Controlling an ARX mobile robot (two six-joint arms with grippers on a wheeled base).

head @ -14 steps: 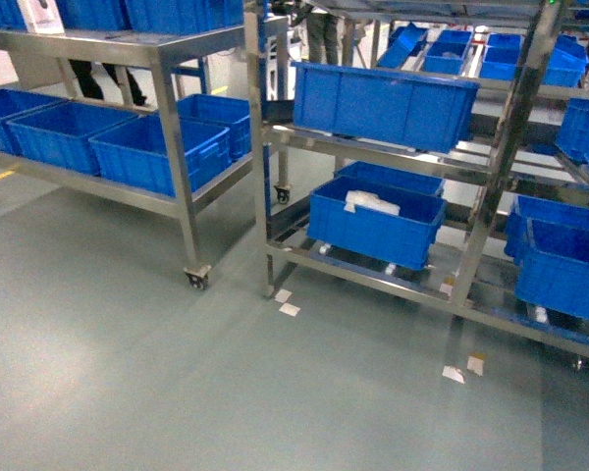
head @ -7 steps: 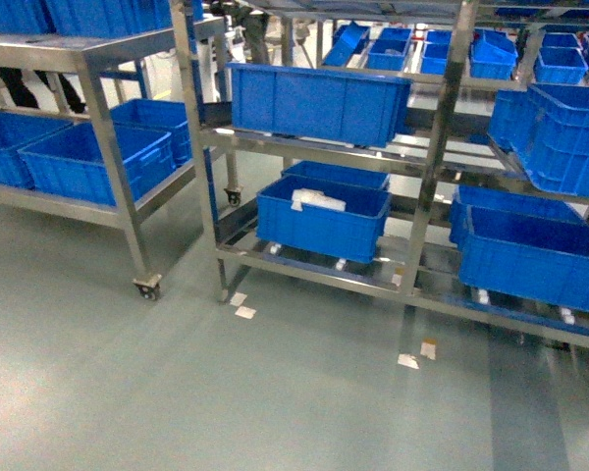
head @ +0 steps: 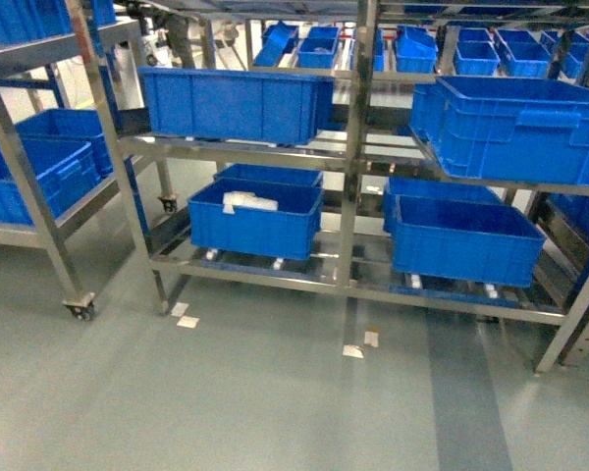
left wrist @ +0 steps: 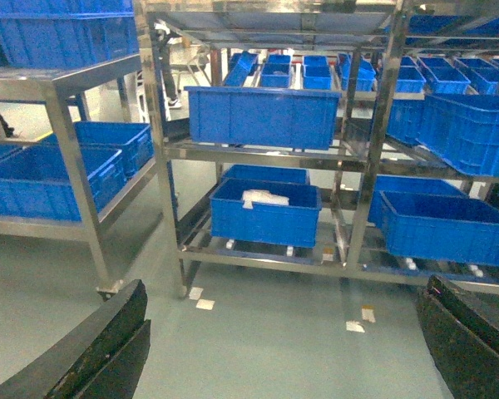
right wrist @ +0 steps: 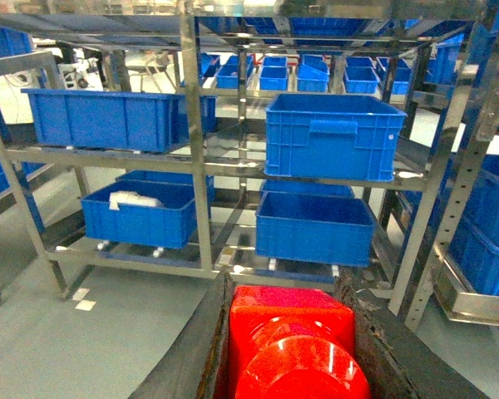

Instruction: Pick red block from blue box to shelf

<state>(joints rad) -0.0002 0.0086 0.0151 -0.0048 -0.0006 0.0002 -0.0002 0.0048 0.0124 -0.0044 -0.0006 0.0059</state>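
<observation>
The glossy red block (right wrist: 291,341) with its round stud facing the camera fills the bottom of the right wrist view. My right gripper (right wrist: 288,289) is shut on it, a black finger pressed to each side. The stainless steel shelf (head: 358,147) stands ahead across a stretch of floor, also seen as the shelf (right wrist: 191,133) and the shelf (left wrist: 381,133). My left gripper (left wrist: 284,287) is open and holds nothing, its black fingers (left wrist: 108,341) at the frame's lower corners. The blue box is out of view. Neither gripper shows in the head view.
Bright blue ribbed crates (head: 238,103) sit on the shelf's tiers; one low crate holds a white bag (head: 248,202). A second wheeled steel rack (head: 41,196) with crates stands at the left, caster (head: 79,310) on the floor. Paper scraps (head: 353,350) lie on the grey floor.
The head view has swung to the right: both racks slid left in the frame, and the shelf's right-hand crates came into sight.
</observation>
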